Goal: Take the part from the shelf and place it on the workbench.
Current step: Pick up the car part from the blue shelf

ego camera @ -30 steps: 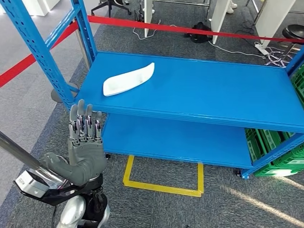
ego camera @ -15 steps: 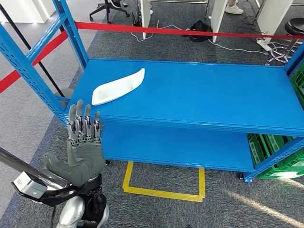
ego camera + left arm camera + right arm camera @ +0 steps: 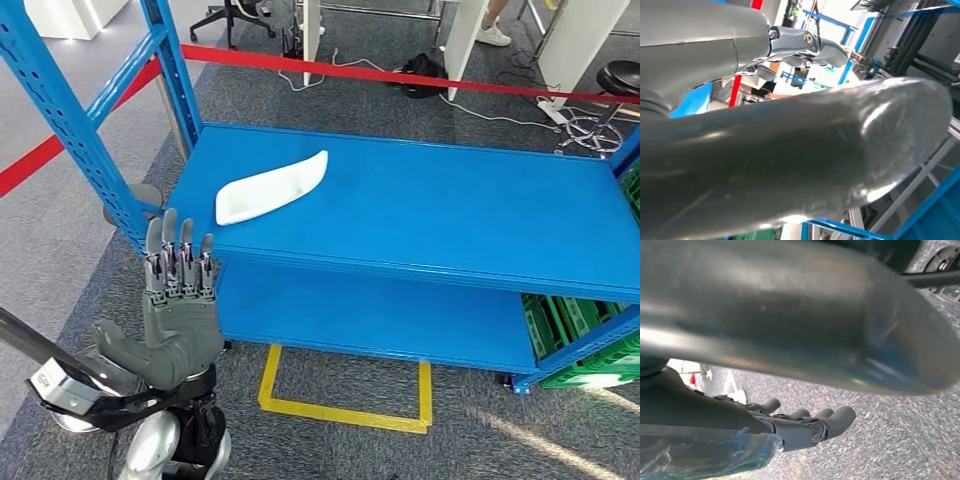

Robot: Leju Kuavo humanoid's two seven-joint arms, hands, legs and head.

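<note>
Compared with the picture half a second earlier, the whole head view has shifted a little, so the camera has moved. The long white curved plastic part (image 3: 272, 187) now appears further to the right in the picture, but it lies in the same way on the top board of the blue metal shelf (image 3: 453, 215), near the shelf's left end. The left hand (image 3: 180, 310) looks the same as before: it is raised with the fingers (image 3: 178, 250) straight up and close together, the thumb out to the side, and it holds nothing.

The part is ahead of the left hand, slightly to its right and higher, well apart from the fingertips. In the picture, only the blue board of the shelf is between them. On the grey carpet below the shelf, to the right of the hand, is a yellow tape rectangle (image 3: 343, 410).

The right wrist view shows the right hand (image 3: 806, 425) above the grey carpet, its dark fingers lightly curled and apart, with nothing in them. In the left wrist view the thick grey thumb (image 3: 798, 165) covers most of the picture.
</note>
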